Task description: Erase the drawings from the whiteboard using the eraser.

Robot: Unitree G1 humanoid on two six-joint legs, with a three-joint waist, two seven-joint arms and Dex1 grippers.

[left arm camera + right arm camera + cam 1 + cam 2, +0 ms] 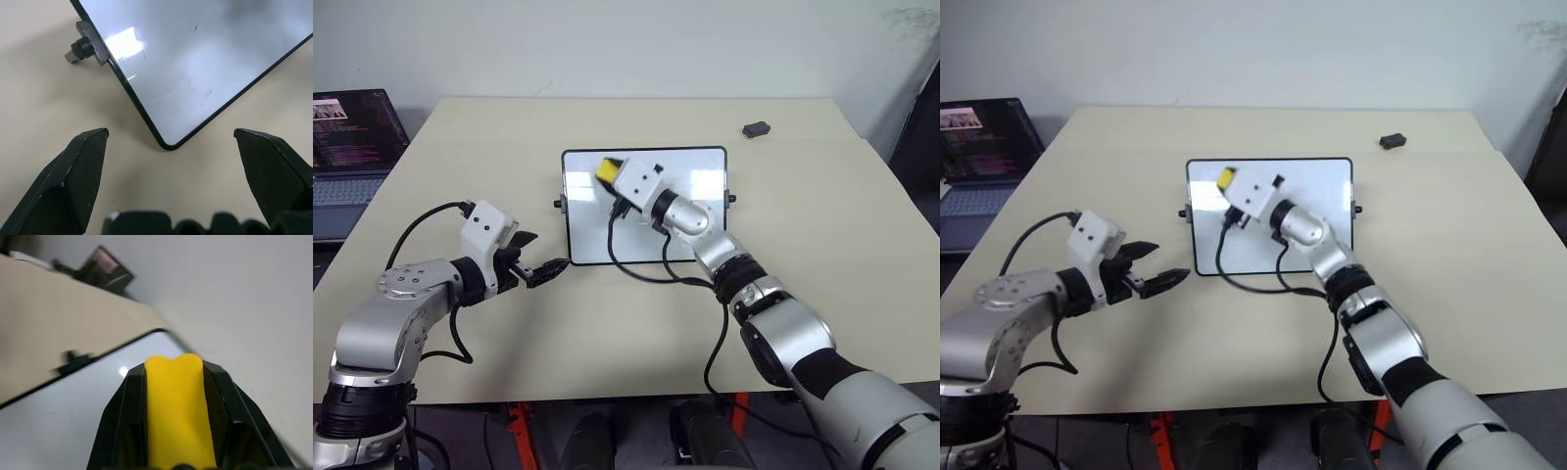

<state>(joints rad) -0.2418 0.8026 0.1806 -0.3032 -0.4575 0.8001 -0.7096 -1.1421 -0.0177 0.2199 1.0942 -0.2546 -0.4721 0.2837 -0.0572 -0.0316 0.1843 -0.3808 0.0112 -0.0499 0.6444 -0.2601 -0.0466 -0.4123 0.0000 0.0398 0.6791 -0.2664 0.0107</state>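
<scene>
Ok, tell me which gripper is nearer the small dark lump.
Right. The right gripper, over the whiteboard, is nearer the lump; the left gripper sits off the board's near-left corner.

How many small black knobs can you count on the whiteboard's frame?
2: one knob at the middle of the whiteboard's left edge, one knob at the middle of its right edge. The right arm covers part of the board, so more could be hidden.

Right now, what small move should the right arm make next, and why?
Probably lower the eraser flat onto the whiteboard and wipe. The right tool is shut on it above the board's far left part, tilted up. No drawings are visible from here.
</scene>
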